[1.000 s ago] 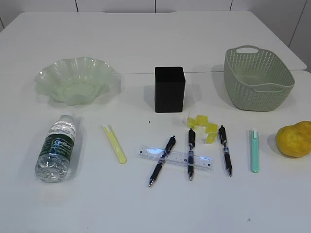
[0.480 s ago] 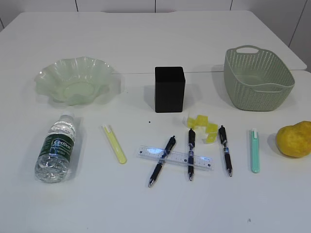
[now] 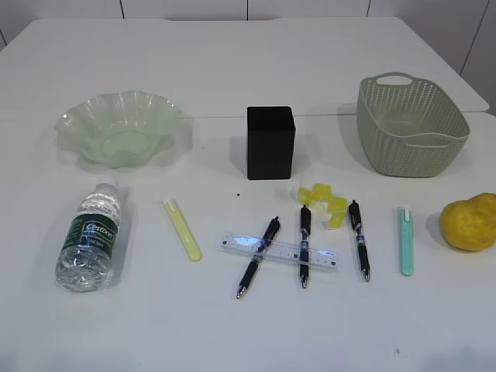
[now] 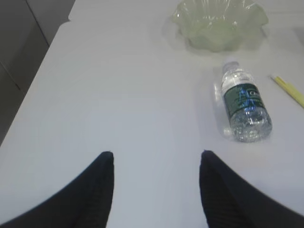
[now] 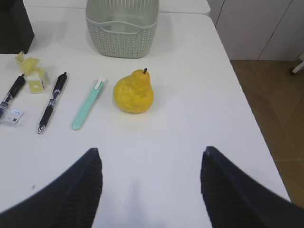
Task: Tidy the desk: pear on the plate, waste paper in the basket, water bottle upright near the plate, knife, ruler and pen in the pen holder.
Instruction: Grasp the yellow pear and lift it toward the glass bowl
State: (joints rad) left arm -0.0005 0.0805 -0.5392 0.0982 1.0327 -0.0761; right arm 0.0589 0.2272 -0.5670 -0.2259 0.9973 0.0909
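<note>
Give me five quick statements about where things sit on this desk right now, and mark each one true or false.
1. The water bottle stands upright. False: it lies on its side, cap toward the plate.
2. The pear sits on the desk, not on the plate. True.
3. The waste paper is inside the basket. False: it lies on the desk in front of the pen holder.
4. The ruler lies across two pens. True.
5. The right gripper holds the pear. False: its jaws are open and empty, short of the pear.
</note>
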